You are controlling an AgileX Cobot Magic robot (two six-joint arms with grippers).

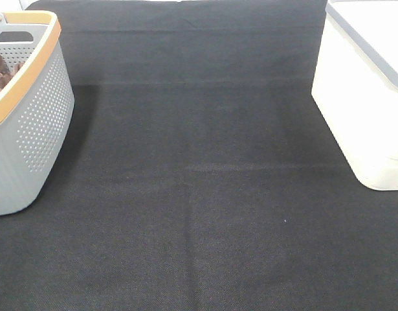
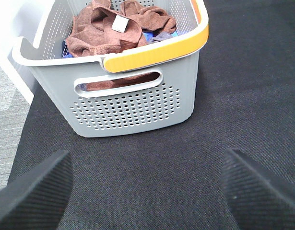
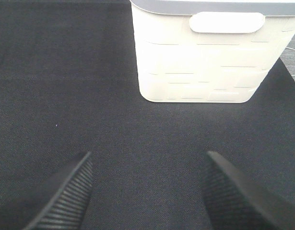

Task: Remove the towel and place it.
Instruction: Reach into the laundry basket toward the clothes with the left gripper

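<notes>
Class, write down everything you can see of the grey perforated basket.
The grey basket looks like moulded plastic, its walls dotted with small round holes, with a slot handle cut in one end wall. A yellow-orange band runs along part of its rim. It stands upright on the black mat, at the left edge of the high view. Bunched reddish-brown cloths lie in it, one showing a white tag.

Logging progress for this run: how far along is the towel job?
Done: nothing; the towel lies bunched in the grey basket. In hand: nothing; the left gripper and right gripper are open and empty. Left: grasp the towel, lift it out, place it.
</notes>
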